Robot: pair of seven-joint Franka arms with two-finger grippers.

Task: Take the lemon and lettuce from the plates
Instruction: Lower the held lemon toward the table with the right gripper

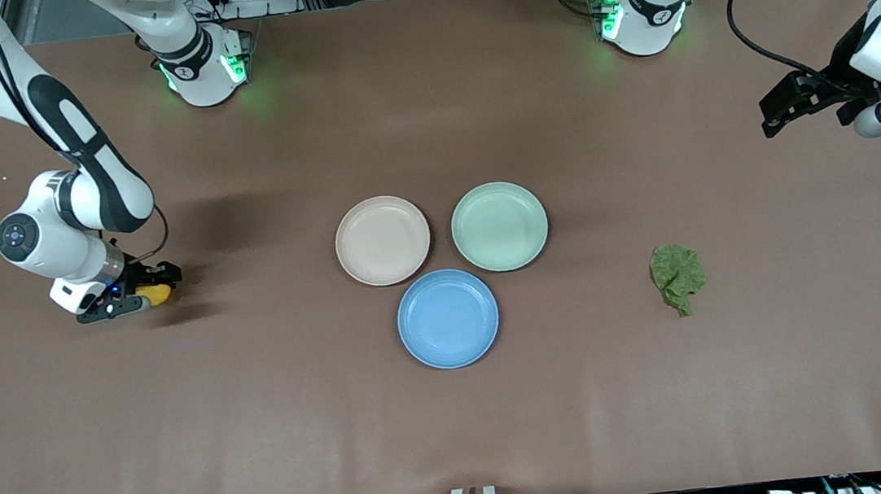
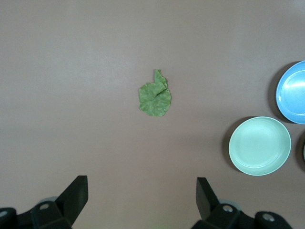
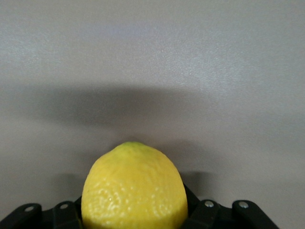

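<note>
- We see the right pincer [image 1: 153, 293] clamped on the lemon [image 1: 157, 295], low over the tabletop [image 1: 459, 425] at the right arm's end.
- We see the left pincer [image 2: 142, 200] spread apart, high above the lettuce [image 1: 678, 277], which lies beside the mint plate [image 1: 500, 226].

No readable text, labels or numbers; none legible, seemingly.

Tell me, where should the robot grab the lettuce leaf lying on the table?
Probably from straight above, pinching the lettuce across its wide crinkled part, where raised folds give the fingers something to catch. It lies flat on the table, so a sideways approach would likely just push it. The left gripper is open, up in the air toward that end. The right gripper holds the lemon.
</note>
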